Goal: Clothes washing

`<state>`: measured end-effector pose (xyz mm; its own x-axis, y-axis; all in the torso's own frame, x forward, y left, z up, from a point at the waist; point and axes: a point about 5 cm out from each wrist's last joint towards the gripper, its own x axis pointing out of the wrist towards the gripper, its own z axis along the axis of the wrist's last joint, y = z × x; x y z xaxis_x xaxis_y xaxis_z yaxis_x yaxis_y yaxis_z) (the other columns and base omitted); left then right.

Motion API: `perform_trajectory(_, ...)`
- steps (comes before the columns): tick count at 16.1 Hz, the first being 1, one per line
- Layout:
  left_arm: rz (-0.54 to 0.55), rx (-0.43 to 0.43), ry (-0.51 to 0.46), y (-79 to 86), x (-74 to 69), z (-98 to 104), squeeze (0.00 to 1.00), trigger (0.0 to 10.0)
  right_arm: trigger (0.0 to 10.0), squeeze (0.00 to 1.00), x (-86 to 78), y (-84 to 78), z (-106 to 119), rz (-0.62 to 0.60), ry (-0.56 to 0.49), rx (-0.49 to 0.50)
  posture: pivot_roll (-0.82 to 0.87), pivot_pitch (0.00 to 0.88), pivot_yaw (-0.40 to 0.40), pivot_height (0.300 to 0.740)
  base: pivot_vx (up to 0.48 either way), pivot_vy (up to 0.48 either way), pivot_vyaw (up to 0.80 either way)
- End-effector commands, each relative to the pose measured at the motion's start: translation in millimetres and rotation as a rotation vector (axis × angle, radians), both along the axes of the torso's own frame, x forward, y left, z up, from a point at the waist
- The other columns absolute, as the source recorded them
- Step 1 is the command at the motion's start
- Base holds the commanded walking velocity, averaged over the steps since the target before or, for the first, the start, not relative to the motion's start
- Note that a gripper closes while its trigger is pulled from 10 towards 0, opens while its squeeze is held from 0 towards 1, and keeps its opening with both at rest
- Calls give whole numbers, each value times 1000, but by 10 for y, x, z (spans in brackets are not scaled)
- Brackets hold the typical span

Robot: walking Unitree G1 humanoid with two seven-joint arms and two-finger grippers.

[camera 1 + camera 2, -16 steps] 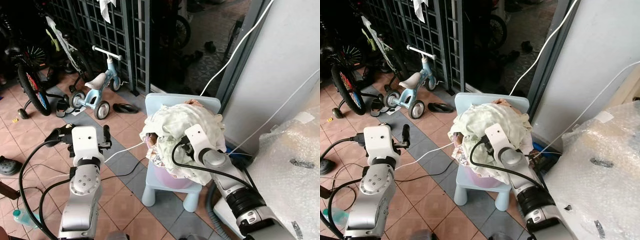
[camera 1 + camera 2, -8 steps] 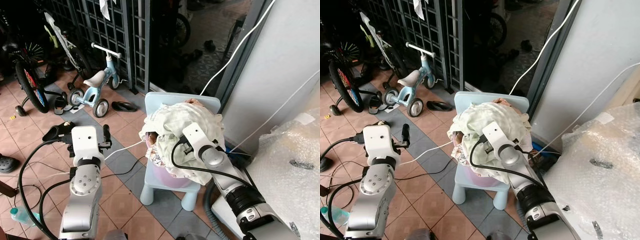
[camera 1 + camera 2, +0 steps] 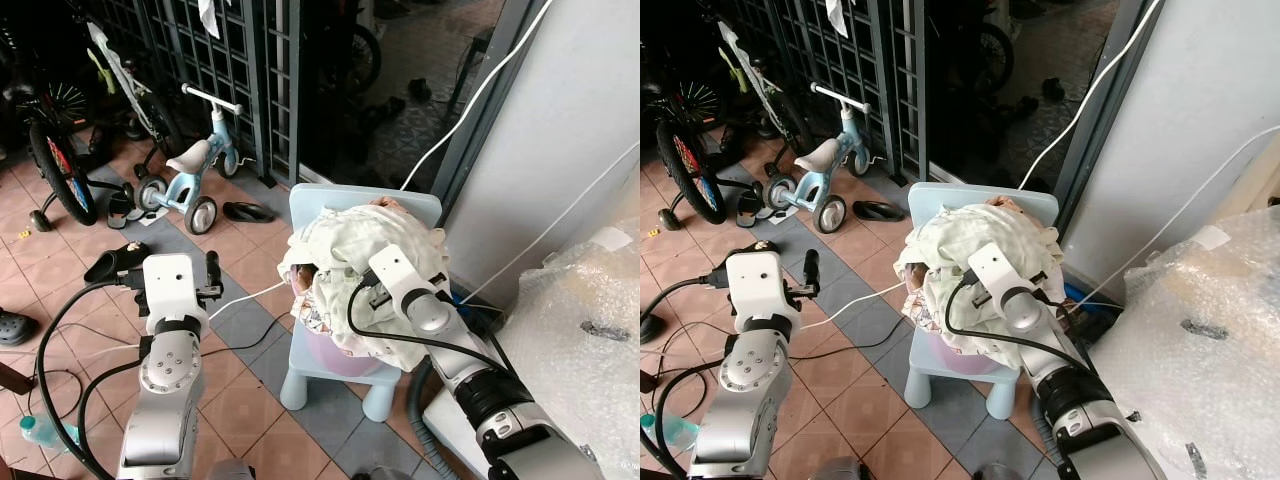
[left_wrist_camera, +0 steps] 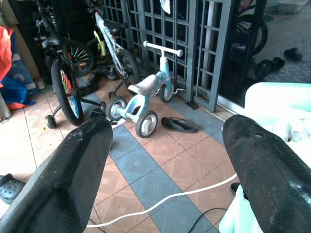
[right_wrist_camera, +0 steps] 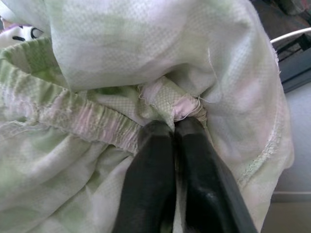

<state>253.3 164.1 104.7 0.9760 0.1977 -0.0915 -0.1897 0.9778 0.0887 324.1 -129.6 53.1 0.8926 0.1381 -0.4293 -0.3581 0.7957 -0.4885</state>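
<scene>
Atop the blue chair, right end effector pinches heaped pale-green clothes; left end effector released.

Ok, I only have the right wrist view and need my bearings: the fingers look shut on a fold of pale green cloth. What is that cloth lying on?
Observer: The pale green cloth is heaped on a small light blue chair.
Operator: And the left gripper?
Observer: The left gripper is open, held above the tiled floor, apart from the chair.
Operator: Anything nearby?
Observer: A white cable crosses the floor beside the chair.
</scene>
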Motion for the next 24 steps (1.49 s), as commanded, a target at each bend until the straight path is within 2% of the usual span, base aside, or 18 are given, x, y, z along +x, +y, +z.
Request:
perform_trajectory(1,2,7,-3,3,15,21,0,10000,0,0,32,-22,26,-14,-10,0,68,4,-32,740,0,0,0)
perform_trajectory(7,-2,15,-5,9,27,24,0,10000,0,0,26,-28,-14,-52,16,72,70,0,-28,740,0,0,0)
perform_trajectory(8,-2,17,-6,9,29,27,0,10000,0,0,66,-13,63,-85,-16,173,71,0,-28,740,0,0,0)
perform_trajectory(9,-2,18,-7,8,30,30,0,10000,0,0,112,5,170,-108,-66,274,71,0,-28,740,0,0,0)
perform_trajectory(10,0,18,-10,8,30,36,0,10000,0,0,184,9,381,-122,-179,376,71,0,-28,740,0,0,0)
perform_trajectory(11,1,18,-11,8,30,39,0,10000,0,0,206,2,459,-126,-221,401,71,0,-28,740,0,0,0)
perform_trajectory(12,3,18,-14,10,32,44,0,10000,0,0,281,-27,777,-124,-352,485,70,0,-23,740,0,0,0)
perform_trajectory(13,4,18,-15,12,33,44,0,10000,0,0,302,-36,894,-121,-394,518,68,0,-22,740,0,0,0)
perform_trajectory(14,5,18,-16,14,35,44,0,10000,0,0,317,-44,988,-118,-429,538,65,0,-20,740,0,0,0)
perform_trajectory(15,5,16,-19,15,44,45,0,10000,0,0,359,-67,1229,-106,-517,556,59,0,-17,740,0,0,0)
perform_trajectory(17,4,15,-22,9,58,47,0,10000,0,0,398,-96,1443,-100,-589,574,56,0,-14,740,0,0,0)
perform_trajectory(18,-1,14,-26,-8,81,54,0,10000,0,0,456,-149,1679,-104,-664,596,52,0,-10,740,0,0,0)
perform_trajectory(19,-4,13,-28,-17,98,56,0,10000,0,0,485,-181,1806,-107,-705,608,50,0,-7,740,0,0,0)
perform_trajectory(22,-9,13,-38,-30,138,74,0,10000,0,0,537,-305,2170,-121,-816,618,49,0,-3,740,0,0,0)
perform_trajectory(24,-9,14,-43,-26,150,84,0,10000,0,0,540,-344,2232,-124,-834,616,50,0,-4,740,0,0,0)
